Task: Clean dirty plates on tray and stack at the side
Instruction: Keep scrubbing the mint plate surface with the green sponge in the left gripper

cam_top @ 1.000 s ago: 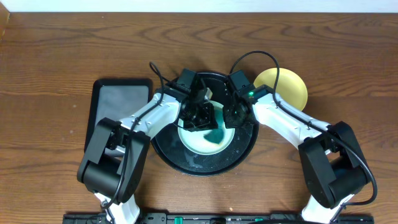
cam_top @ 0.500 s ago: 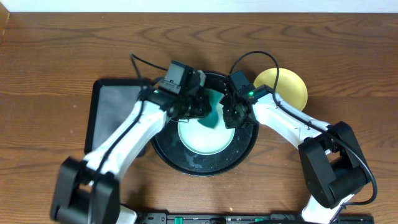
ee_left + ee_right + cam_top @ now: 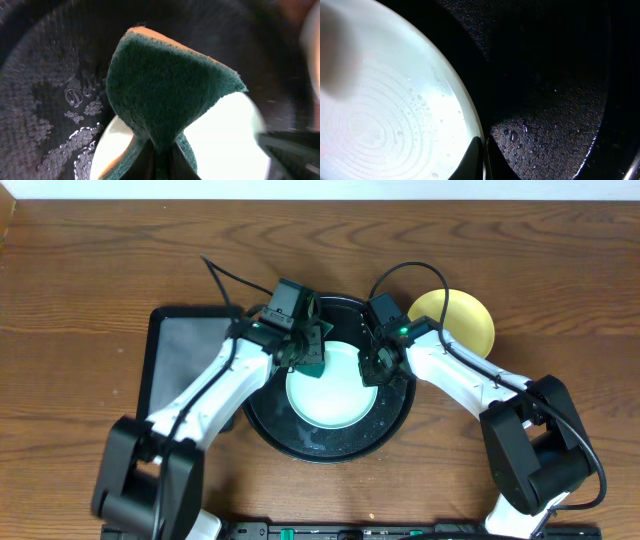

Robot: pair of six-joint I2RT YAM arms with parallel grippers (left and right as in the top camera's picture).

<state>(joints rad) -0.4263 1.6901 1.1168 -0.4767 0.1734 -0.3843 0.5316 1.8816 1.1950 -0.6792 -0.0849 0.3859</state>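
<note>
I count two plates: one aqua plate (image 3: 328,395) lying in the single round black tray (image 3: 392,423), my right gripper (image 3: 482,155) pinched on its rim, and one yellow plate (image 3: 462,320) on the table (image 3: 80,280) just beside that tray, while my left gripper (image 3: 161,150) clamps the one green sponge (image 3: 165,85).
</note>
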